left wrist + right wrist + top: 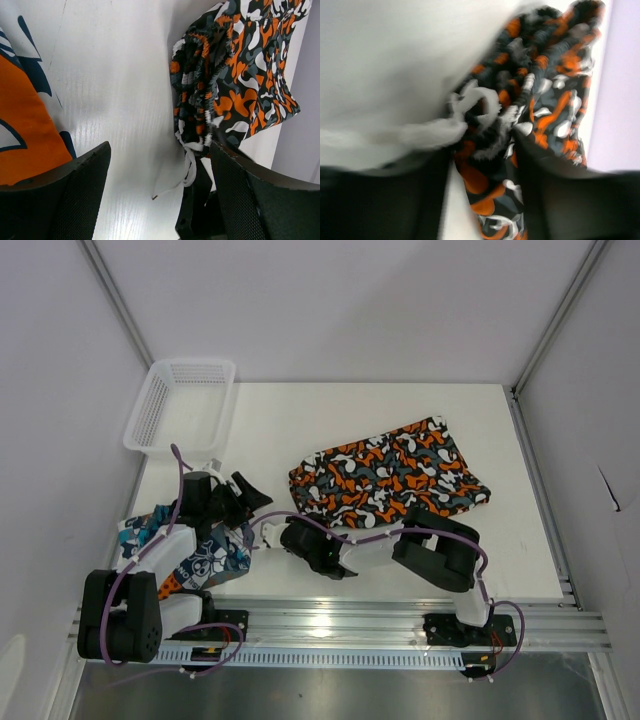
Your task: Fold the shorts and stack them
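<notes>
The camouflage shorts [390, 475] are lying spread but rumpled in the middle of the counter [500, 550]. The waistband is bunching at the left end, and its white drawstring [190, 167] is trailing loose off the near corner. We are working that corner with the right gripper [300, 528]. Its jaws are straddling the gathered waistband with cloth between them, though the wrist view is too blurred for us to tell whether they are pinching it. The left gripper [250, 492] is hovering just beside the same corner, its jaws standing wide apart and holding nothing, with bare counter showing between them. Under that arm, at the near left, the patchwork shorts [205, 562] are sitting in a crumpled heap (no fold yet, by our reckoning). The white mesh basket [150, 425] is standing at the far left corner. We are judging the task to be at an early stage. Doing this step well is calling for a grip on the elastic rather than the string. The left jaws should be taking a second point along the waistband, and both arms drawing the cloth flat before any fold.
</notes>
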You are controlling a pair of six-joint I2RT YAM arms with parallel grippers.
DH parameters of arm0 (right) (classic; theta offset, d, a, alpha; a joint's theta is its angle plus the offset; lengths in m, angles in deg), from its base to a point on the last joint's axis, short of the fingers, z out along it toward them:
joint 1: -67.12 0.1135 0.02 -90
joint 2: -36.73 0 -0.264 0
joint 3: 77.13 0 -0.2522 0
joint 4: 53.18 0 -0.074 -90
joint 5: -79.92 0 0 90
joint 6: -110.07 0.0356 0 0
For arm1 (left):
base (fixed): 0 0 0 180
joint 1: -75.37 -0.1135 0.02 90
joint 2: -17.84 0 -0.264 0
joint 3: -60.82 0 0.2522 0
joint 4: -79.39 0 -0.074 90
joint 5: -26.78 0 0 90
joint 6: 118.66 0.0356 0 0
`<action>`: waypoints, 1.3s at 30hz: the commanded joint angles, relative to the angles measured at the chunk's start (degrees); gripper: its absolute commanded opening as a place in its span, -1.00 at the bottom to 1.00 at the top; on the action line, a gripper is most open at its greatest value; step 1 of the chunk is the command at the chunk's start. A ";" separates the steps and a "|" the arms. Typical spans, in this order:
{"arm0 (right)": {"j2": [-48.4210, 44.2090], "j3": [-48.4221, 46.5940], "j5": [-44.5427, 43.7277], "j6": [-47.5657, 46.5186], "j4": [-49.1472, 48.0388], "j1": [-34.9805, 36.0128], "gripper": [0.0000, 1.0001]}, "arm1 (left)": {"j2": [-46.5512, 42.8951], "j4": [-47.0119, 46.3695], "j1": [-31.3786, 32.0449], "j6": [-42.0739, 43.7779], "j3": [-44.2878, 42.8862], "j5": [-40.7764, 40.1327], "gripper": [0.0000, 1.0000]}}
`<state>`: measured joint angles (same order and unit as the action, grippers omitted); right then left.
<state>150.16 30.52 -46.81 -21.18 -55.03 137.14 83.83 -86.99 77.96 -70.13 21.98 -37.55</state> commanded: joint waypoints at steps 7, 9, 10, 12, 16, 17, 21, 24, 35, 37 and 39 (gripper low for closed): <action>1.02 1.63 1.93 0.38 -1.42 -0.15 -1.00 | 0.36 -1.79 -0.57 0.17 -1.81 1.75 0.64; -0.30 2.95 2.36 0.74 -3.27 -0.06 -1.00 | 0.01 -2.14 -0.48 -0.71 -1.38 2.19 0.65; -1.01 4.34 2.45 1.35 -4.15 -0.06 -1.00 | -0.25 -2.40 -0.48 -1.06 -1.20 2.71 0.66; -2.77 5.93 2.63 1.88 -7.22 -0.23 -1.00 | -1.13 -3.19 -0.31 -2.72 -0.76 3.85 0.68; -5.14 9.10 3.59 3.46 -11.97 -0.50 -1.00 | -1.31 -3.46 1.10 -5.63 -1.11 5.35 0.69; -5.67 10.06 2.99 3.55 -12.76 -0.50 -1.00 | -1.31 -3.64 1.97 -6.24 -1.20 5.35 0.69; -9.09 11.48 4.38 5.21 -13.48 -1.20 -1.00 | -0.26 -3.72 4.96 -8.44 -2.25 3.87 0.71; -11.81 11.65 6.67 7.41 -11.55 -2.17 -1.00 | 1.50 -5.03 7.34 -10.64 -2.25 3.59 0.77; -15.96 11.92 11.33 10.23 -9.17 -4.10 -1.00 | 5.02 -12.24 13.23 -18.98 -1.29 1.75 0.98; -16.04 11.74 11.59 10.14 -8.99 -4.10 -1.00 | 5.46 -12.69 13.84 -20.04 -1.81 1.58 0.98; -15.96 11.65 11.77 10.14 -8.73 -4.19 -1.00 | 6.59 -12.16 14.46 -21.28 -3.57 1.05 0.98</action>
<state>136.78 42.37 -36.47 -12.48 -62.81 133.03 89.23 -96.15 91.25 -87.71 21.41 -35.56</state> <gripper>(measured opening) 0.040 0.990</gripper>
